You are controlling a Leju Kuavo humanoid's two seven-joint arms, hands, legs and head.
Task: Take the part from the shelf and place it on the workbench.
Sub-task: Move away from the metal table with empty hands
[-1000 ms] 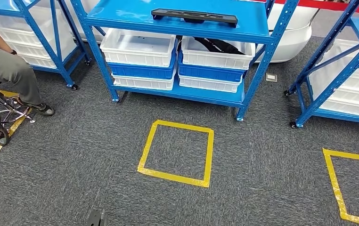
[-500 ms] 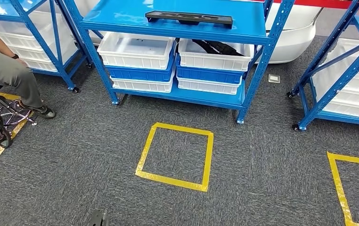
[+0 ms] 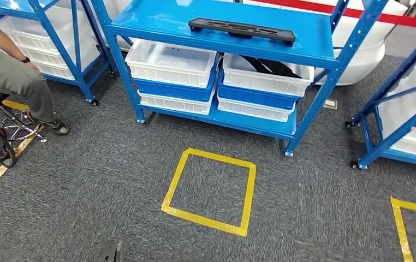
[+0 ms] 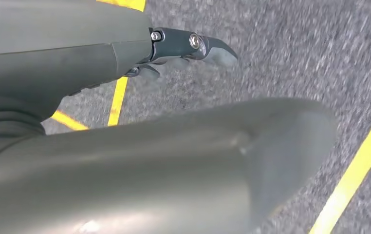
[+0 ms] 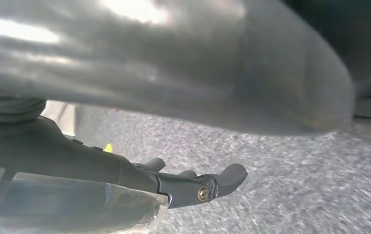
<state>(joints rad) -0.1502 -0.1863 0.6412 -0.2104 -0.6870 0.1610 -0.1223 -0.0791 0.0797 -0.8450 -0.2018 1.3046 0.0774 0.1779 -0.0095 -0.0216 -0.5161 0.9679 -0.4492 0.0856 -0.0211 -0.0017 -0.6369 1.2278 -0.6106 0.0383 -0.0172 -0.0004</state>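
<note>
Grey carpet floor [image 3: 85, 202] with a yellow tape square [image 3: 210, 191] marked on it, another tape corner [image 3: 408, 218] off to the right. Blue shelf [image 3: 222, 33] stands just beyond the square. The part [image 3: 242, 30], a long flat black piece, lies on the shelf's upper deck, toward the front edge, touching nothing else. Below it, two stacks of white and blue bins [image 3: 173, 73] side by side; the right-hand stack's top bin [image 3: 266, 71] has something dark in it, too hidden to identify. More blue racks with white bins at far left [image 3: 47, 33] and far right [image 3: 408, 109]. A person [image 3: 9, 76] sits on a stool at left, foot on the carpet.

Left hand [image 4: 174, 122] hangs over the carpet near yellow tape, fingers [image 4: 208, 46] extended and apart, nothing in them. Right hand [image 5: 164, 87] likewise over carpet, fingers [image 5: 217, 180] stretched out, holding nothing as far as the blurry view shows.
</note>
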